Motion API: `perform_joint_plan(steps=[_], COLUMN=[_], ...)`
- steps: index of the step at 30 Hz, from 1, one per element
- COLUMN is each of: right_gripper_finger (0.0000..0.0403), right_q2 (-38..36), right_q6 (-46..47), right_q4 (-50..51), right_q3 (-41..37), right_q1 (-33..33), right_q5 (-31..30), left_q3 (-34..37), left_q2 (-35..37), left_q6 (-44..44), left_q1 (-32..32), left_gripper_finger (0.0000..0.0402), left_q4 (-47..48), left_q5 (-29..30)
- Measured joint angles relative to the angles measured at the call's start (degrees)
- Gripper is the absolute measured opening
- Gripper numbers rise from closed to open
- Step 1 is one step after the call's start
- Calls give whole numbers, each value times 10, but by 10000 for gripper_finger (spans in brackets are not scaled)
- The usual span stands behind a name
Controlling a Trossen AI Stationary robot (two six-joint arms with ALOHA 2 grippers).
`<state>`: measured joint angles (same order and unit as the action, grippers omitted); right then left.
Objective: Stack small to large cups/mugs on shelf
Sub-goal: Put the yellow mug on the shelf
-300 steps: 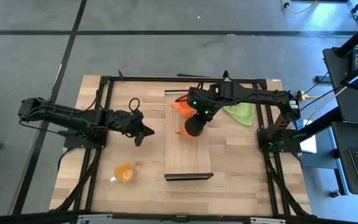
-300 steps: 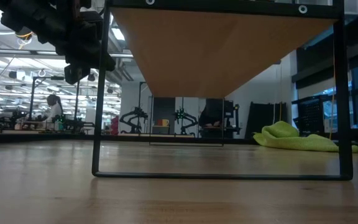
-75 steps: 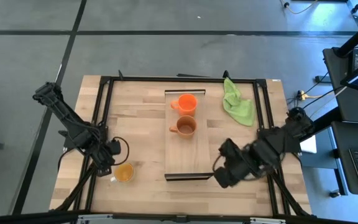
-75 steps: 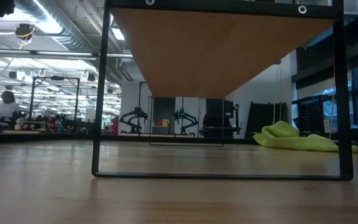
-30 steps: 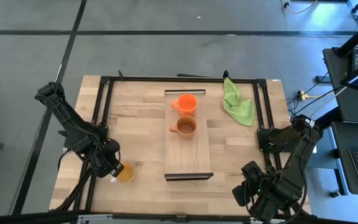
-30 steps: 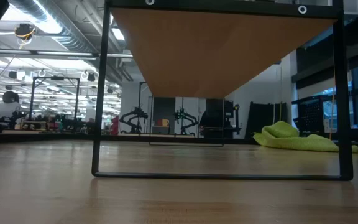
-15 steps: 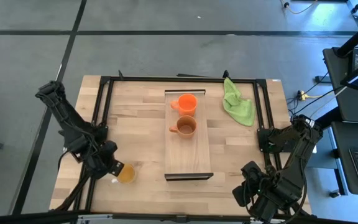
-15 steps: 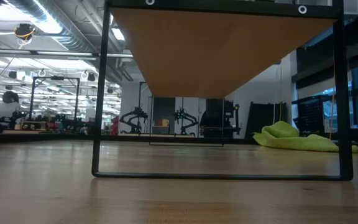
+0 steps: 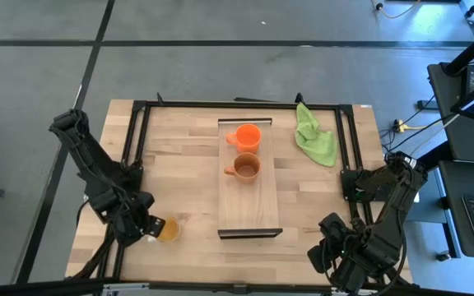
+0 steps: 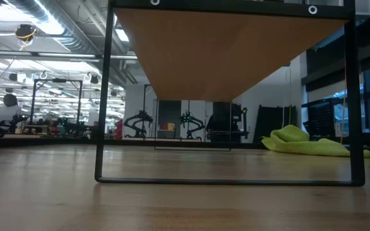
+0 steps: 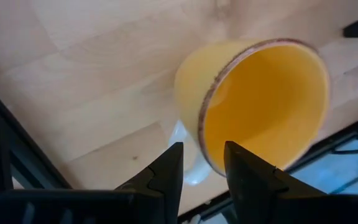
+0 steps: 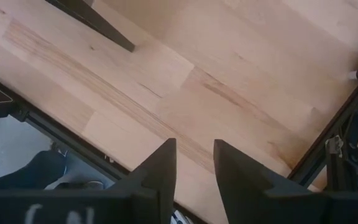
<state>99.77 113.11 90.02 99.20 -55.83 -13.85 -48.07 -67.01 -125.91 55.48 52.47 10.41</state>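
Note:
The yellow-orange mug (image 9: 169, 230) stands on the tabletop near the near-left corner; its pale handle (image 11: 190, 169) shows in the left wrist view. My left gripper (image 9: 149, 229) is open at the mug (image 11: 260, 106), both fingers still above the rim, beside the handle. The bright orange mug (image 9: 248, 136) and the brown-orange mug (image 9: 246, 168) stand on the far half of the shelf (image 9: 249, 210). My right gripper (image 9: 319, 255) is open and empty over the near-right corner. My left gripper comes at the mug's wall (image 11: 205, 134) beside the handle, slanting down from the table's left. Neither finger (image 11: 244, 165) is inside the mug yet. I cannot tell whether they touch it. The mug's base is on the table.
A green cloth (image 9: 314, 136) lies at the far right of the table. The shelf stands raised on a dark frame (image 10: 101, 96), with open room under it. Dark rails (image 9: 135, 148) run along the table's left and right sides.
My left gripper has moved a little toward the yellow-orange mug.

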Motion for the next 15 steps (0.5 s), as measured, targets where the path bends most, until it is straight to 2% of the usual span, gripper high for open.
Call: perform_joint_plan(steps=[15], right_gripper_finger=[108], right_q2=[0], right_q6=[-20], right_q4=[0], right_q3=[0], right_q1=[0], right_q5=[-1], left_q3=[0], left_q2=[-76], left_q6=[2], left_q1=[-20], left_gripper_finger=[110], left_q4=[-31], left_q5=[19])
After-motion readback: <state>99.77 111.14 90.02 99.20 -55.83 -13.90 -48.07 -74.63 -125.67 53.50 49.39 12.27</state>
